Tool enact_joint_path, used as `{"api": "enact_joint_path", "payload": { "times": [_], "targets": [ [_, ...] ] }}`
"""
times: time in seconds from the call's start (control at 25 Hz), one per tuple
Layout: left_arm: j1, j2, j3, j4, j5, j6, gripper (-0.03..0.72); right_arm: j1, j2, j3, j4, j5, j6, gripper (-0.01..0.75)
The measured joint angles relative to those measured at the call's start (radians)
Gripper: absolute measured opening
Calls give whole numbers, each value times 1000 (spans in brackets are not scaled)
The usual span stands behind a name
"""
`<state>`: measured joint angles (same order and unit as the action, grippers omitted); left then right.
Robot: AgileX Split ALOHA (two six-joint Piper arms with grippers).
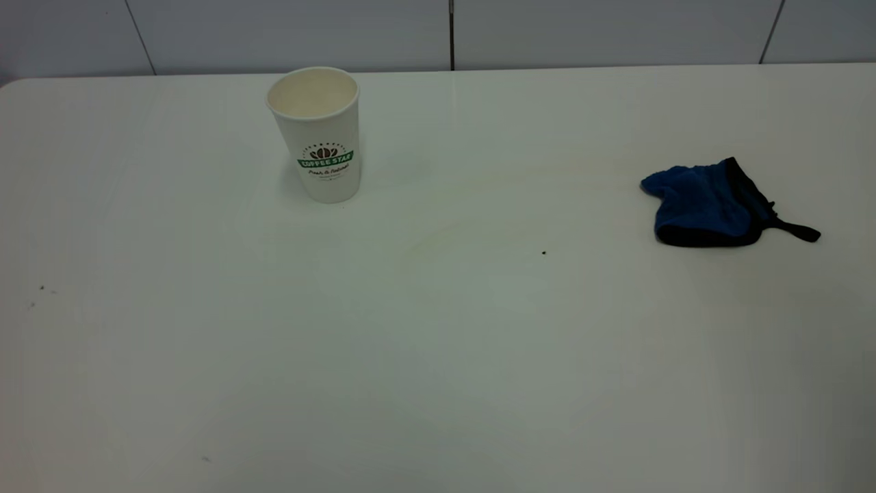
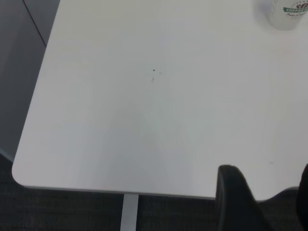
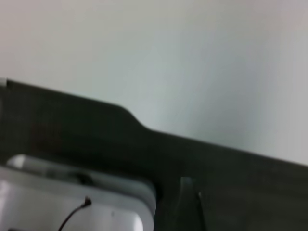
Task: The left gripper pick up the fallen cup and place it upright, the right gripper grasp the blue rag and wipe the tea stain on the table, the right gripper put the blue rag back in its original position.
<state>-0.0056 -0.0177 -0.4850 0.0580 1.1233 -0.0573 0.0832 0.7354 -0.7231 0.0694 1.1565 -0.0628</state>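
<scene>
The white paper cup with the green COFFEE STAR logo stands upright at the table's back left; it also shows in the left wrist view. The blue rag lies crumpled at the right, its black strap pointing right. No tan tea stain shows; only faint smears mark the table's middle. Neither arm is in the exterior view. My left gripper is open and empty, over the table's edge near a rounded corner, far from the cup. My right gripper hangs off the table over dark floor.
A tiny dark speck lies mid-table and several more specks at the left. A tiled wall runs behind the table. A pale grey housing with a thin black cable sits below the right gripper.
</scene>
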Motion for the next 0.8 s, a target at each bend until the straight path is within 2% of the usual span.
{"api": "enact_joint_path", "payload": {
  "times": [0.24, 0.8],
  "targets": [
    [0, 0, 0, 0, 0, 0, 348, -36, -310, 117, -18, -20, 47, 689],
    [0, 0, 0, 0, 0, 0, 348, -84, -646, 252, -69, -42, 95, 672]
  ]
}}
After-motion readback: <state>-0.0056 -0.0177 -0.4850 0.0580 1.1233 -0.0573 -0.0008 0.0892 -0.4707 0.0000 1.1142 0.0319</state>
